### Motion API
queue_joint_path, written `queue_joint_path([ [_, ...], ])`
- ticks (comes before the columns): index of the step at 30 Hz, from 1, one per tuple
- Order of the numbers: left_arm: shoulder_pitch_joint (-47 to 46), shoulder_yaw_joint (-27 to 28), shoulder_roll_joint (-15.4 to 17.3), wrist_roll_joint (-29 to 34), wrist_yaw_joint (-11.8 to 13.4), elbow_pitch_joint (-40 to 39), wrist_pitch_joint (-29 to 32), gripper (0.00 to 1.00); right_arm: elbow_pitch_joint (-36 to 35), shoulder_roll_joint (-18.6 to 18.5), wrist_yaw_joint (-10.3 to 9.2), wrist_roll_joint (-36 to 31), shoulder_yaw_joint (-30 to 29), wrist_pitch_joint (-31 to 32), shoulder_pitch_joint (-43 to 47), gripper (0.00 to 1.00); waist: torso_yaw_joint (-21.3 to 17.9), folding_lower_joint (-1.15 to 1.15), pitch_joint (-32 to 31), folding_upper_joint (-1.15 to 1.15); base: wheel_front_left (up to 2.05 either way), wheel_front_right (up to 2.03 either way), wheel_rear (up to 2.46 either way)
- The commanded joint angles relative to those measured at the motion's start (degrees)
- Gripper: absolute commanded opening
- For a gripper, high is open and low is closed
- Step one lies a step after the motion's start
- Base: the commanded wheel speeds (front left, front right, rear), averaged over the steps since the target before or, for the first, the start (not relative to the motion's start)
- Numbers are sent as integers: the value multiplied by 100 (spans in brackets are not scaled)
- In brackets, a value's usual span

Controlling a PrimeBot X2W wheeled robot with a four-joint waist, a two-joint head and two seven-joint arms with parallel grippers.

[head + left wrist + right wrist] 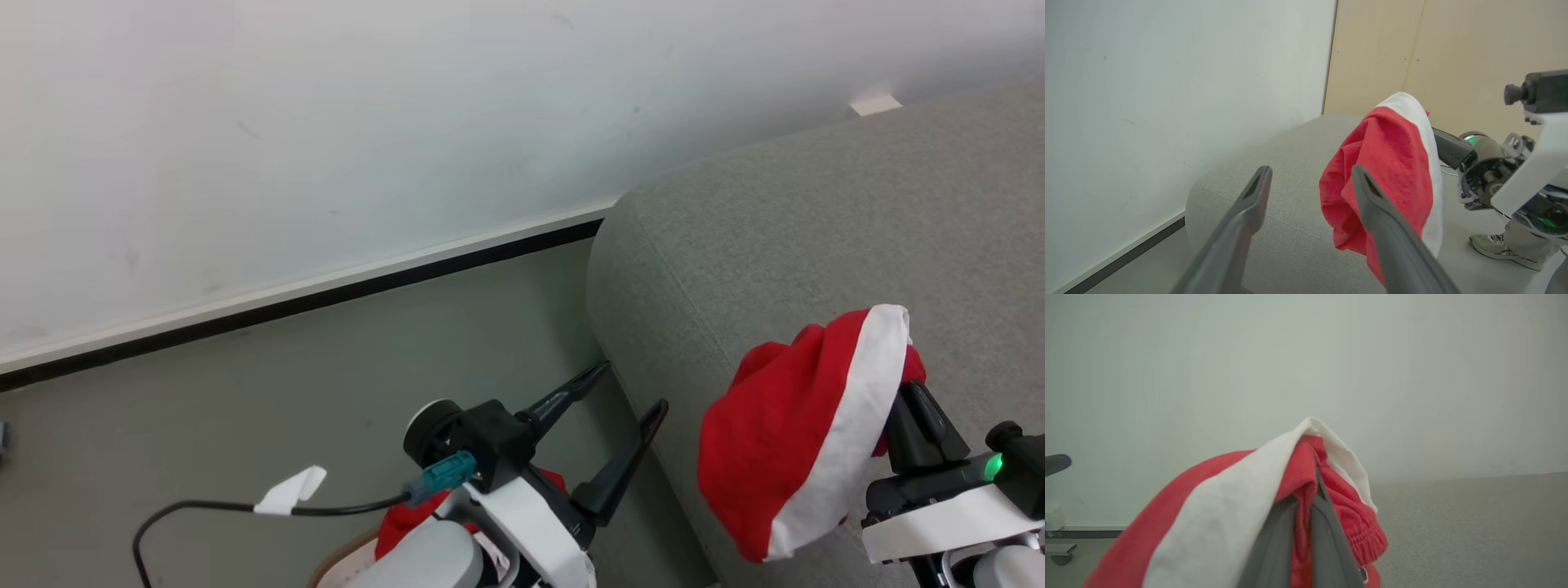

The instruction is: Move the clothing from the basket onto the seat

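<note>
Right gripper (pixel 913 396) clamped shut on the clothing (pixel 784 433), which hangs above the seat (pixel 816 229) near its rounded corner edge, with open upholstery beyond. Left gripper (pixel 633 386) has its fingers spread wide and empty, just off the seat's side edge over open floor (pixel 245 408). Both grippers angle up toward the seat. Count: two grippers, one held garment, one seat

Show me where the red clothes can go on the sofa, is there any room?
Plenty. The seat has a bare grey top from its rounded corner by the wall across to behind the clothing hanging from the shut right gripper. Crowded: the gap between that clothing and the open left gripper, at the seat's side.
</note>
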Motion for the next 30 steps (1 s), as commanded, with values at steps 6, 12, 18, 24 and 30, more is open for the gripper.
queue_joint_path([
  [6,-97,-30,-2,127,-48,141,-98,100,-85,-55,-12,28,-95,1,73,0,-53,0,146,0,0,0,0],
  [12,-292,-73,86,266,-102,142,-66,100,100,-202,-12,217,-215,34,-519,0,57,0,612,0,0,0,0],
  [18,-634,-139,262,399,-165,-50,133,100,533,-510,-12,668,-399,102,-1608,0,358,0,1480,0,0,0,0],
  [24,-983,-149,455,541,-217,-294,311,100,1152,-997,-12,905,-844,171,-2622,0,770,0,2371,0,0,0,0],
  [30,-1194,-102,628,638,-228,-472,372,100,1778,-1346,-12,1081,-1274,200,-3375,0,1036,0,2960,0,0,0,0],
])
